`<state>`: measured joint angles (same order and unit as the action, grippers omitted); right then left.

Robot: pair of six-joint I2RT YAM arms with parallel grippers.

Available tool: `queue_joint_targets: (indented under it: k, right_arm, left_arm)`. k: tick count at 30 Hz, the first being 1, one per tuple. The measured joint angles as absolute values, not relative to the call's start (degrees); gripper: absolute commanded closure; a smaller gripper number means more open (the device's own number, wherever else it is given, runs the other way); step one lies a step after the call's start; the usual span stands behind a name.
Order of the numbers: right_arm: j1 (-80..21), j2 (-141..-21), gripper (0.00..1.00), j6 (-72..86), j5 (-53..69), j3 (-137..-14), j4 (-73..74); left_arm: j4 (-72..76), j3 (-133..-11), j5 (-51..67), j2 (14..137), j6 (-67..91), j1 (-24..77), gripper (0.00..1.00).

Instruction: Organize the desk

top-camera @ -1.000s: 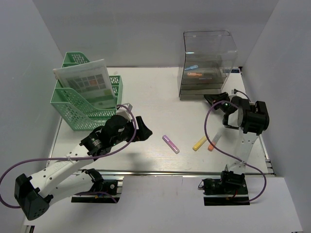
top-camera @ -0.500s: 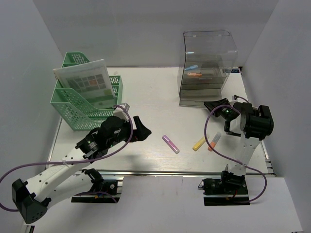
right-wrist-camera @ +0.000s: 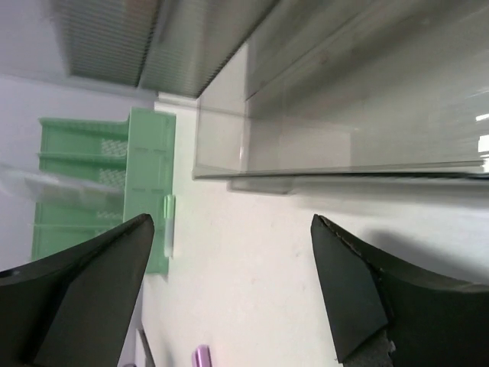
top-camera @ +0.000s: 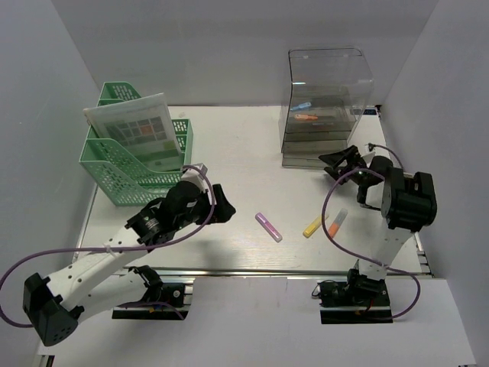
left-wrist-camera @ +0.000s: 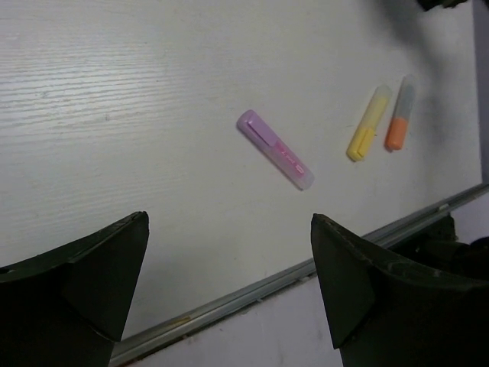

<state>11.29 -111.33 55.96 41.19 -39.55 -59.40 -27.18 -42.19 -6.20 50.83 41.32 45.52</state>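
Having just opened wide and empty before the clear drawer box (top-camera: 328, 99), the right gripper (top-camera: 338, 162) looks free again, while the left gripper (top-camera: 224, 205), also wide, hovers near the purple highlighter (top-camera: 268, 227), still loose on the white desk (top-camera: 244, 153) beneath both arms.

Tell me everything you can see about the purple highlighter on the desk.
The purple highlighter is a slim lilac plastic pen, deeper purple at one end, paler at the other, with a darker strip along its body. It lies flat and diagonal on the desk, toward the front rail, apart from the yellow highlighter. Only the desk touches it.
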Motion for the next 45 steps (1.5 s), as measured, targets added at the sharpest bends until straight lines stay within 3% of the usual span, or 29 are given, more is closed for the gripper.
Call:
queue_joint_targets:
  k: [5,8,11,13,14,16,17,20,22,23,27,45]
  right_arm:
    - [11.09,-97.84,0.11,42.78,43.7,-41.71,-43.07]
    - [10.76,-89.95,0.11,30.26,43.88,-46.3,-29.21]
    - [10.57,-82.11,0.11,18.52,42.57,-49.06,-19.73]
    - [10.61,-76.51,0.24,13.34,42.41,-48.95,-15.62]
    - [10.63,-73.82,0.44,11.18,42.61,-48.88,-14.24]
    - [10.61,-69.06,0.63,8.36,43.09,-48.21,-13.28]
    - [10.52,-66.7,0.78,7.53,43.55,-47.18,-13.28]
    - [10.44,-60.45,0.96,6.2,44.38,-42.98,-13.34]
    - [10.44,-58.37,0.9,5.32,45.19,-41.56,-12.71]
    - [10.46,-58.02,0.79,5.02,45.43,-41.45,-12.16]
    - [10.48,-57.95,0.73,3.09,46.61,-41.45,-10.15]
    - [10.76,-56.14,0.7,1.04,47.94,-40.27,-9.1]
  left_arm:
    - [-29.8,-45.91,-9.98,58.7,39.55,45.52,0.07]
    - [-33.17,-50.83,-13.67,65.84,37.76,45.52,0.16]
    - [-36.38,-57.8,-18.31,73.6,35.14,45.5,0.32]
    - [-38.0,-63.09,-21.74,79.18,32.93,45.5,0.42]
    - [-38.48,-65.76,-23.68,82.13,31.77,45.5,0.45]
    - [-39.55,-70.41,-27.38,88.27,29.28,45.19,0.51]
    - [-40.16,-72.49,-29.04,91.35,27.99,45.01,0.52]
    - [-42.74,-77.65,-32.47,99.9,24.95,43.94,0.49]
    - [-43.68,-79.96,-33.63,104.68,23.53,42.59,0.4]
    - [-43.88,-80.55,-33.69,106.52,22.79,41.71,0.35]
    - [-46.09,-83.53,-33.71,111.39,20.82,37.56,0.23]
    - [-46.48,-91.77,-25.17,121.45,16.25,24.14,0.26]
